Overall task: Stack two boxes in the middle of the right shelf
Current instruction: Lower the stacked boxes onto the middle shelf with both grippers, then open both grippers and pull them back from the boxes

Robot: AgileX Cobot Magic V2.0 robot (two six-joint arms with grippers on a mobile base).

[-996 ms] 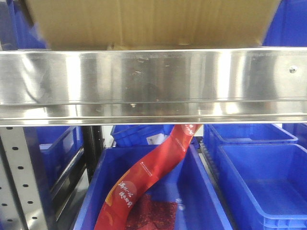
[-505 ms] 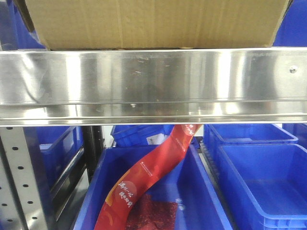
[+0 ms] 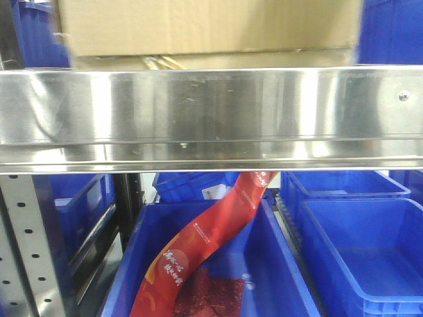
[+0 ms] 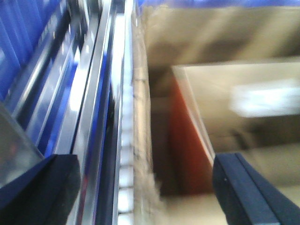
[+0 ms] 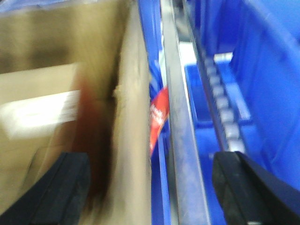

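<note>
L gripper [image 4: 145,187] jaws spread wide, dark fingers [image 4: 40,187] at both frame edges, nothing visibly pinched; blurred cardboard box [image 4: 225,108] sits betw them w/ the steel shelf [image 4: 101,117] rail at left. R gripper [image 5: 150,187] jaws also wide apart, box wall [image 5: 126,140] betw them; contact can't be told thru blur. Front view: box [image 3: 211,26] above shelf's mirror-like front rail [image 3: 211,112], a 2nd cardboard edge [image 3: 218,61] just under it. Below, red packet [image 3: 205,244] leans in near blue bin [image 3: 277,277].

Left gripper [image 4: 145,192], dark matte fingers [image 4: 40,187] with blocky, angular edges, right gripper [image 5: 150,192], matching dark wedge-shaped fingers [image 5: 248,187], both blurred
</note>
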